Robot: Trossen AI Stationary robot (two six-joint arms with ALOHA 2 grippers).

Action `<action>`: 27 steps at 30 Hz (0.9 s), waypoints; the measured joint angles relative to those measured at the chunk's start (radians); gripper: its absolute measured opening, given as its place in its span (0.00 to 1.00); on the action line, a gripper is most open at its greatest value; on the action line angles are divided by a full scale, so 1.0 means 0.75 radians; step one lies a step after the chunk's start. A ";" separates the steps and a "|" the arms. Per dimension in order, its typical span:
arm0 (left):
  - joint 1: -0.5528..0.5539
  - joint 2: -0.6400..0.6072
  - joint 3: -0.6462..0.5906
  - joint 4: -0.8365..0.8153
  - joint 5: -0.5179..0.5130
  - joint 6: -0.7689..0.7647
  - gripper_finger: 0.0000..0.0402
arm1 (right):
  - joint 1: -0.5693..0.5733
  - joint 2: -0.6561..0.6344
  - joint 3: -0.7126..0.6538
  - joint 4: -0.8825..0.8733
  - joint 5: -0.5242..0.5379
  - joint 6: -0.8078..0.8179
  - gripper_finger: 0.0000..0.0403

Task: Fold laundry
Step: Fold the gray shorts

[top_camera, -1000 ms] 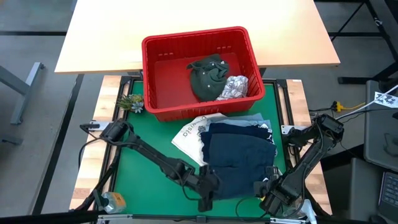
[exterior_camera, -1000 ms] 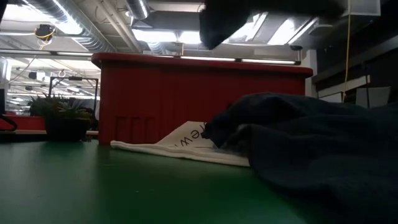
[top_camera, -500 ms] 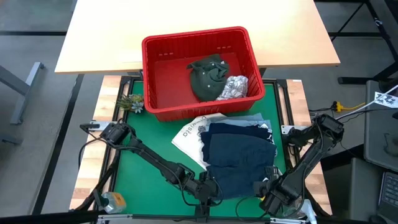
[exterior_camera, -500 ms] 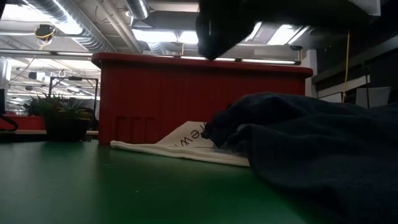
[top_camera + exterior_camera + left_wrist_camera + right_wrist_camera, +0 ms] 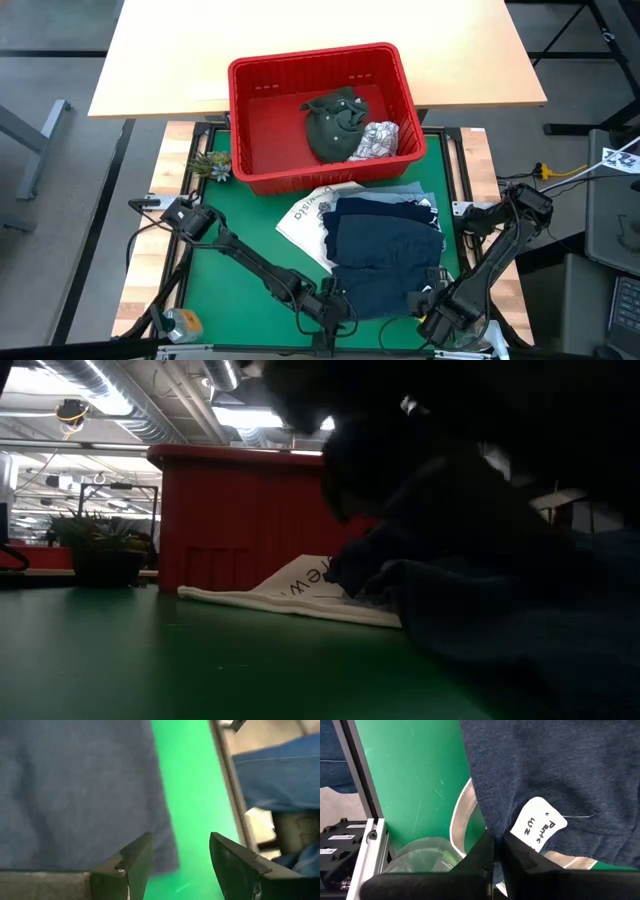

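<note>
A navy garment [image 5: 385, 262] lies spread on the green mat [image 5: 235, 290], over light blue denim [image 5: 412, 192] and a white tote bag [image 5: 303, 215]. My left gripper [image 5: 180, 857] is open at the garment's near left corner [image 5: 167, 862]. One finger stands over the cloth and the other over bare mat; whether either touches, I cannot tell. My right gripper [image 5: 497, 849] is shut at the garment's near right edge, beside a white handwritten tag [image 5: 538, 825]. In the low view the left arm darkens the upper right, above the navy heap [image 5: 480, 630]. My right gripper is shut on the navy garment's near edge [image 5: 490, 831], close to its right corner, coming from above with the fingers pointing down. The fingertips hide the place of contact, so the number of layers does not show. The cloth around it is held up off the mat.
At the far side stands a red basket [image 5: 255, 120] with an olive garment [image 5: 335, 125] and a white printed one [image 5: 378, 140] inside. A small plant [image 5: 210, 165] sits at the far left. A clear round thing [image 5: 420, 856] lies beside my right gripper. The mat's left half is bare.
My left gripper has come down toward the navy garment's near left corner, shifting slightly toward the table's near edge. In the low view it now fills the upper right. The garment and my right gripper have kept still.
</note>
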 joint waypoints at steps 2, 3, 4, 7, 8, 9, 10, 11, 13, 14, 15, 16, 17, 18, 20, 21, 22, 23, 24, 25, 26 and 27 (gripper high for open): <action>-0.001 0.020 0.000 0.021 -0.009 0.000 0.47 | 0.000 0.000 0.001 0.001 0.000 0.000 0.04; -0.002 0.022 -0.001 -0.001 -0.017 0.002 0.47 | 0.000 0.000 0.001 0.000 0.000 0.000 0.04; -0.003 0.025 -0.002 -0.001 -0.017 0.002 0.47 | 0.000 0.000 0.001 0.000 0.000 0.000 0.04; -0.005 0.041 0.001 0.002 -0.032 0.017 0.47 | 0.000 0.000 0.001 0.001 0.000 0.000 0.04; -0.008 0.051 0.000 -0.007 -0.035 0.030 0.47 | 0.000 0.000 0.001 0.001 0.001 0.000 0.04; -0.009 0.067 0.000 0.009 -0.038 0.034 0.47 | 0.000 0.000 0.001 0.000 0.001 0.000 0.04; -0.009 0.075 0.001 0.009 -0.045 0.039 0.47 | 0.000 0.000 0.001 0.000 0.001 0.000 0.04; -0.011 0.078 0.001 0.006 -0.053 0.041 0.47 | 0.000 0.000 0.001 0.001 0.001 0.000 0.04; -0.012 0.090 0.002 0.004 -0.047 0.040 0.47 | 0.000 0.000 0.001 0.001 0.002 0.000 0.04; -0.015 0.093 0.003 0.004 -0.063 0.042 0.47 | 0.000 0.000 0.001 0.001 0.002 0.000 0.04; -0.015 0.093 0.005 -0.010 -0.065 0.041 0.47 | 0.000 0.000 0.001 0.001 0.002 0.000 0.04; -0.017 0.093 0.005 -0.017 -0.083 0.041 0.46 | 0.000 0.000 0.001 0.001 0.002 0.000 0.04; -0.018 0.093 0.005 -0.022 -0.109 0.040 0.45 | 0.000 0.000 0.001 0.001 0.002 0.000 0.04; -0.020 0.093 0.005 -0.026 -0.138 0.040 0.44 | 0.000 0.000 0.001 0.001 0.002 0.000 0.04; -0.020 0.093 0.003 -0.033 -0.177 0.039 0.38 | 0.000 0.000 0.001 0.001 0.001 0.000 0.04; -0.019 0.093 0.003 -0.035 -0.183 0.037 0.34 | 0.000 0.000 0.001 0.001 0.001 0.000 0.04; -0.018 0.093 0.003 -0.037 -0.184 0.031 0.30 | 0.000 0.000 0.001 0.001 0.001 0.000 0.04; -0.018 0.093 0.003 -0.039 -0.184 0.021 0.25 | 0.000 0.000 0.001 0.001 0.001 0.000 0.04; -0.016 0.093 0.002 -0.039 -0.182 -0.006 0.21 | 0.000 0.000 0.001 0.001 0.004 0.001 0.04; -0.016 0.093 0.002 -0.038 -0.180 -0.049 0.16 | 0.000 0.000 0.001 0.001 0.013 0.001 0.04; -0.015 0.092 0.002 -0.037 -0.178 -0.099 0.11 | 0.000 0.000 0.001 0.001 0.017 0.001 0.04; -0.012 0.085 0.001 -0.038 -0.166 -0.140 0.06 | 0.000 0.000 0.001 0.000 0.021 0.001 0.04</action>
